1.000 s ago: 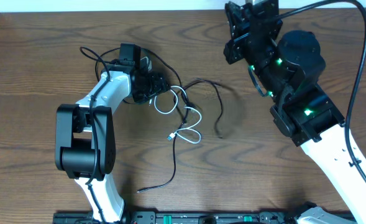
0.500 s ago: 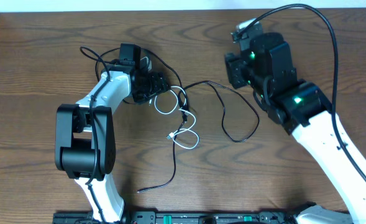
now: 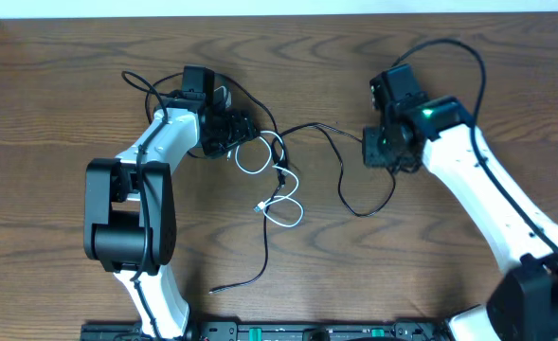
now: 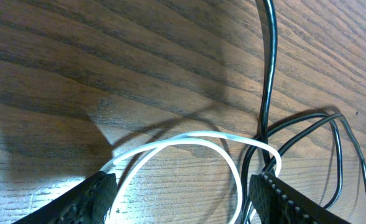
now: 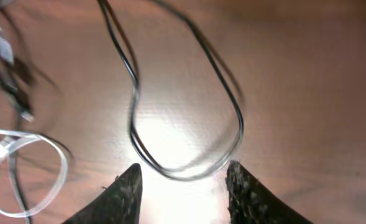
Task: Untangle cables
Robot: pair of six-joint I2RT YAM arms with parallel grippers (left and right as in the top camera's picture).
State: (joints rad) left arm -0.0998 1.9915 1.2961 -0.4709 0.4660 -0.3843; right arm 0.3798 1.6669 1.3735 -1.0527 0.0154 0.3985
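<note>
No readable text, no labels, no numbers

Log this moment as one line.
left gripper: open, straddling white cable | right gripper: open above black cable loop | status: tangled

Dark wood-grain table (image 3: 32, 237) under even light, edged by a white strip (image 3: 165, 8) at the far side.

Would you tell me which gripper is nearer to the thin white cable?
Left. The left gripper's open jaws straddle the thin white cable; the right gripper hangs off to its right, over a thin black cable loop.
</note>
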